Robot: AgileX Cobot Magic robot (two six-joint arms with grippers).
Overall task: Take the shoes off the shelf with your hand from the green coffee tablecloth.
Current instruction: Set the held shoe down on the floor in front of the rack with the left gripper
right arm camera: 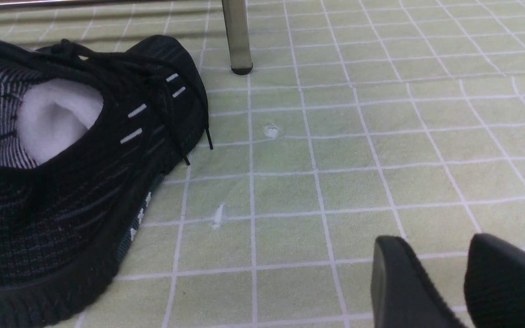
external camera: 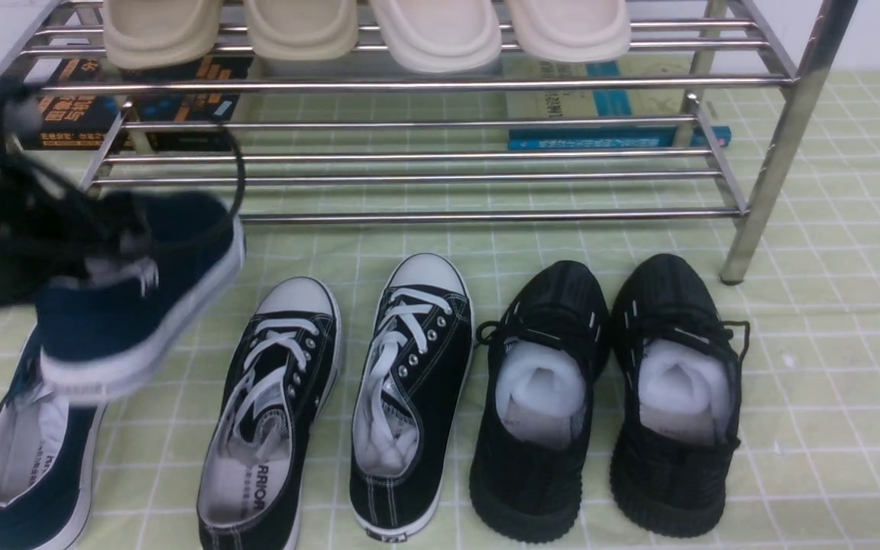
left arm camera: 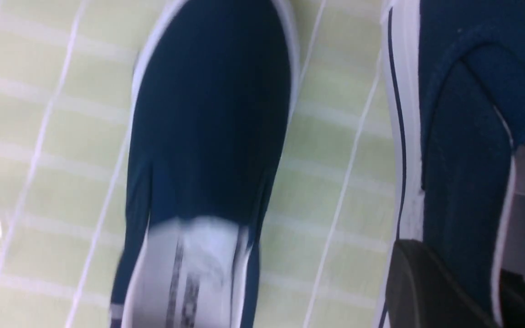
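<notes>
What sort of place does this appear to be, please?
Probably a staged robot test area: a black robot gripper holds a navy canvas slip-on above a pale green gridded cloth, and books lie behind the chrome tube shoe rack.

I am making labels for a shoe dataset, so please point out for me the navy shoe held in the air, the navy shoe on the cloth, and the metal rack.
Held navy shoe (external camera: 173, 294): front view, on its dark upper.
Standing navy shoe (left arm camera: 212, 114): left wrist view, on its toe.
Metal rack (external camera: 784, 153): front view, on its right leg.
</notes>
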